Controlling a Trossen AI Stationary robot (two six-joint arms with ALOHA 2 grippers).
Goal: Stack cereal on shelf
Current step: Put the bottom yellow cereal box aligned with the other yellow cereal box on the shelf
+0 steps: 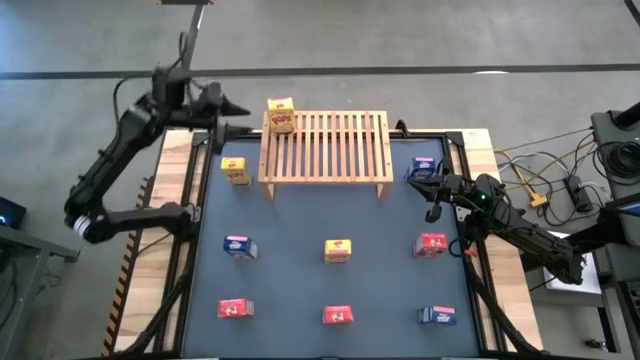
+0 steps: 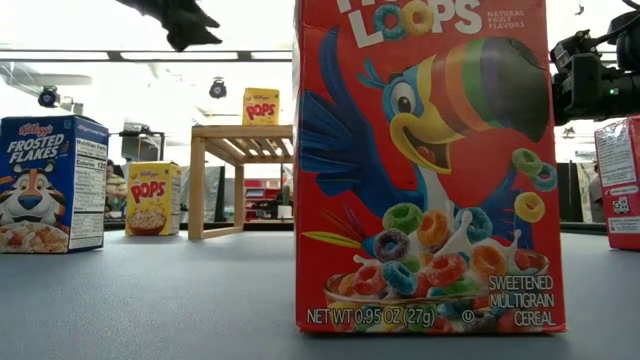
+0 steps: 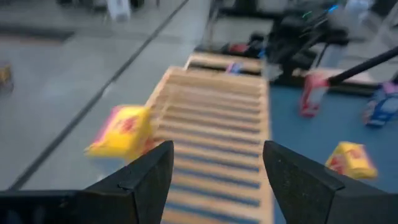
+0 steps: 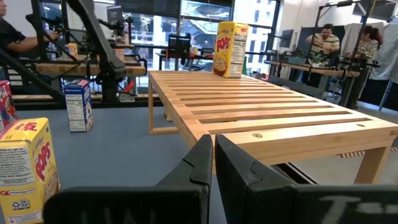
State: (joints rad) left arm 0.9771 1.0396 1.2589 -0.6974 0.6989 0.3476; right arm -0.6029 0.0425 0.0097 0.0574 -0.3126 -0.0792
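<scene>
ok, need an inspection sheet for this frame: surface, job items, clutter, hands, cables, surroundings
Surface: dark blue-grey tabletop in a wooden frame.
Job items: wooden slatted shelf at the far edge; one yellow Pops box upright on its left end. Eight boxes on the tabletop: two yellow, three blue, three red.
Clutter: nothing seen.
Hands: left hand open, above the far-left corner by the shelf. Right hand shut, empty, beside the shelf's right end.
Cables: loose bundle off the table, right.
Surroundings: people at benches behind the table, in the right wrist view.

Overhead view straight down on table (image 1: 330, 225), low view level, wrist views close, all sharing shelf (image 1: 325, 148)
</scene>
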